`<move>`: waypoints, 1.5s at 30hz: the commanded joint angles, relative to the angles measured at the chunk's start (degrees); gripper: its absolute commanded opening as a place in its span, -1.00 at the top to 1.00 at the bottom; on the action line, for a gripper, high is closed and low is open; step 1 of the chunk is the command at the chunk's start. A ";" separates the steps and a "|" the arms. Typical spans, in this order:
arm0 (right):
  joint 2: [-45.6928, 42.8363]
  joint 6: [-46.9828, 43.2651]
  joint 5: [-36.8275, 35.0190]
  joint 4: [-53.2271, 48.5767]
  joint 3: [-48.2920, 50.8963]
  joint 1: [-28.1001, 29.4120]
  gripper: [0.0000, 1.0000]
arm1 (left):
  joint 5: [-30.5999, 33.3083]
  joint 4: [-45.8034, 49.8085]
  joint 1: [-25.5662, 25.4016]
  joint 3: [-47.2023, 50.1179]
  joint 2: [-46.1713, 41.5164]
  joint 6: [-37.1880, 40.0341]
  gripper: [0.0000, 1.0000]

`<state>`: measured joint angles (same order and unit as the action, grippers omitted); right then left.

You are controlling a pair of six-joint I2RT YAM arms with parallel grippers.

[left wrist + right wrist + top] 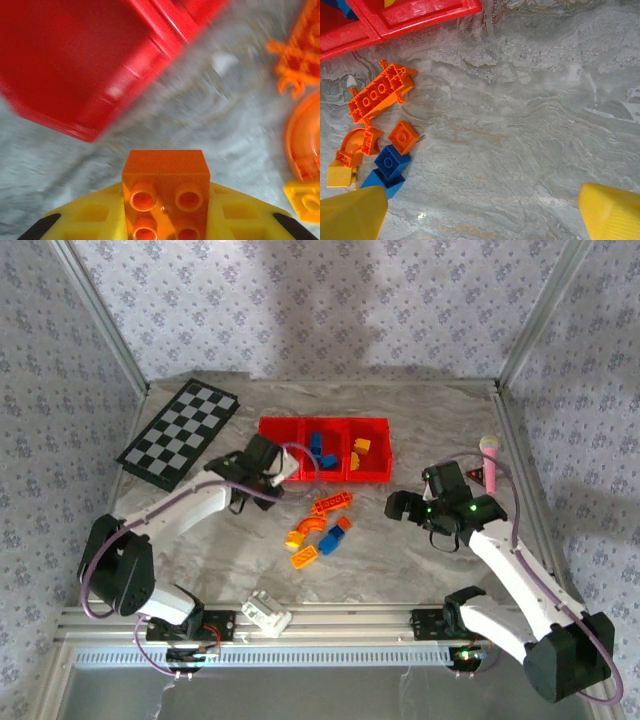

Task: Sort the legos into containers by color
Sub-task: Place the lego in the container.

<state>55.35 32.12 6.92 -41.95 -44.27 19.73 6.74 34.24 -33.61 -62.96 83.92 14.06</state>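
Observation:
The red tray (375, 425) of three joined bins lies at the back centre; its middle bin holds blue bricks (320, 448) and its right bin yellow ones (361, 452). My left gripper (272, 478) hovers just in front of the tray's left bin (75, 65), shut on an orange studded brick (166, 192). On the table lie a long orange piece (377, 92), a curved orange brick (357, 145), a small orange square (403, 136), two blue bricks (391, 161) and a yellow brick (341, 175). My right gripper (405, 505) stands open to their right over bare table, yellow fingers (612, 215) wide apart.
A black-and-white checkerboard (180, 432) lies at the back left. A white plastic block (265, 612) sits at the near edge by the left arm's base. A pink-handled stick (490, 455) rests at the right side. Metal frame posts rise at the back corners.

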 commanded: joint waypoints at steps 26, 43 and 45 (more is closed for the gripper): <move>-7.49 -3.83 4.48 -6.83 1.18 -6.61 -0.99 | -2.96 0.38 8.20 -29.52 29.98 -9.40 -0.32; -9.53 -0.86 4.64 -4.49 2.96 -7.16 -0.99 | -1.01 -10.71 5.68 -12.67 7.88 -8.79 -0.50; -9.15 -0.32 4.86 -3.74 2.81 -7.20 -0.99 | -0.06 -12.27 4.43 -8.25 3.06 -8.79 -0.53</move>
<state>46.54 30.44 11.03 -46.98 -41.91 12.97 5.56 26.17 -27.44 -75.26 92.07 5.28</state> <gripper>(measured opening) 0.996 0.762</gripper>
